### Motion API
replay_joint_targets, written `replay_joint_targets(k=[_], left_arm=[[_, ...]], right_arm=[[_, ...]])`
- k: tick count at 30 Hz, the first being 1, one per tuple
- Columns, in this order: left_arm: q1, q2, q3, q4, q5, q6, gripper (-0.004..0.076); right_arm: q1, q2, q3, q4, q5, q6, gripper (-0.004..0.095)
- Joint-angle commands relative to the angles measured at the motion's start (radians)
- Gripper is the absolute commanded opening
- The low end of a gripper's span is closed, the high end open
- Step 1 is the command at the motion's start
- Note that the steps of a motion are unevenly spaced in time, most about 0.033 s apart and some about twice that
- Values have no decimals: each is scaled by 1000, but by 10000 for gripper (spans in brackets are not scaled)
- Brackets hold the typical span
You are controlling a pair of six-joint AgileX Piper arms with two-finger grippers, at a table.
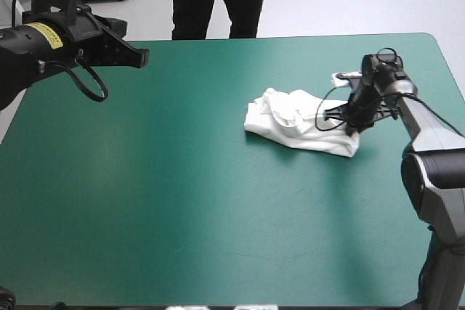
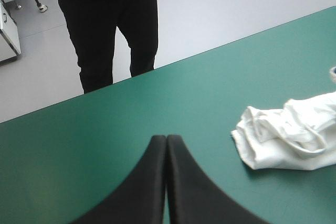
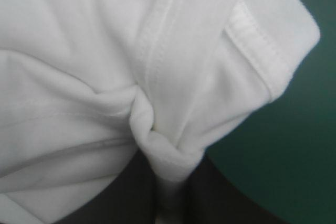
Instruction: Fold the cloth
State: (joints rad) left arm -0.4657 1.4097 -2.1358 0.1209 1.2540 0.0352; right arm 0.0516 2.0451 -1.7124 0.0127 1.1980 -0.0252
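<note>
The white T-shirt [image 1: 296, 121] lies in a crumpled heap on the teal-green table, right of centre. My right gripper [image 1: 354, 125] is down at the heap's right end, shut on the T-shirt. In the right wrist view a pinched fold of the T-shirt [image 3: 163, 145] bunches between the black fingers [image 3: 220, 198], hems running across the cloth beyond. My left gripper [image 1: 142, 56] hangs raised over the far left of the table, shut and empty; its fingers [image 2: 181, 187] meet in a pointed arch, with the T-shirt [image 2: 289, 137] well off to one side ahead.
The table's far edge [image 2: 157, 69] runs ahead of the left gripper. Bare teal-green cover [image 1: 160, 201] stretches across the left and front of the table.
</note>
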Motion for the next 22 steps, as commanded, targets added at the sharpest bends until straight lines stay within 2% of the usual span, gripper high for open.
replay_joint_targets(k=[1, 10, 14, 22], left_arm=[[-1, -29, -25, -4, 35, -9, -9], [-1, -29, -25, -55, 35, -9, -9], [-1, -29, -25, -88, 35, -9, -9], [-1, -29, -25, -94, 35, -9, -9]], right_arm=[[-66, -149, 89, -108, 47, 8, -12], [-242, -363, 351, -183, 4, 14, -12], [-315, -469, 501, -198, -57, 14, -12], [-371, -611, 677, -267, -153, 70, -10]])
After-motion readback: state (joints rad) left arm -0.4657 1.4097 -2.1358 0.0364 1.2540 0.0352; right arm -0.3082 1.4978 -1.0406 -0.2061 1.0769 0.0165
